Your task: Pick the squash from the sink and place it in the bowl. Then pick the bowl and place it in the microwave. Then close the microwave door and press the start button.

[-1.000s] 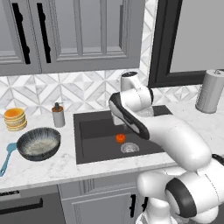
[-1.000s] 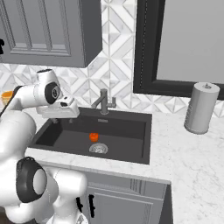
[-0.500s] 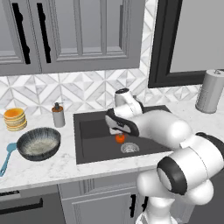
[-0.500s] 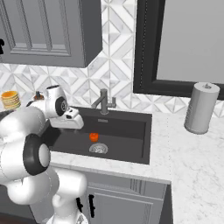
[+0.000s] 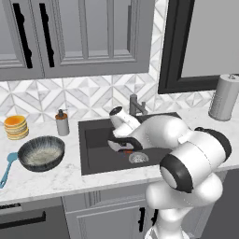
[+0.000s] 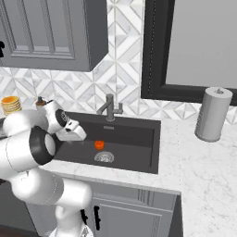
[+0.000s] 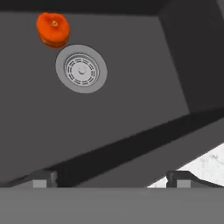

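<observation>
In the left base view, the gripper (image 5: 125, 144) is seen lowered into the sink (image 5: 95, 161), just left of the squash (image 5: 128, 151) on the basin floor beside the drain (image 5: 138, 158). In the right base view, the squash (image 6: 99, 145) lies just beyond the drain (image 6: 104, 157), the bowl (image 5: 41, 152) out of sight. In the hand view, the fingertips (image 7: 43, 177) are spread wide and empty, and the squash (image 7: 53, 29) is judged light, firm and smooth-skinned, best pinched across its round middle.

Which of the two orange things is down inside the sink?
The squash, a small round orange vegetable on the sink floor beside the drain. The other, a stack of flat orange discs, sits on the counter.
</observation>
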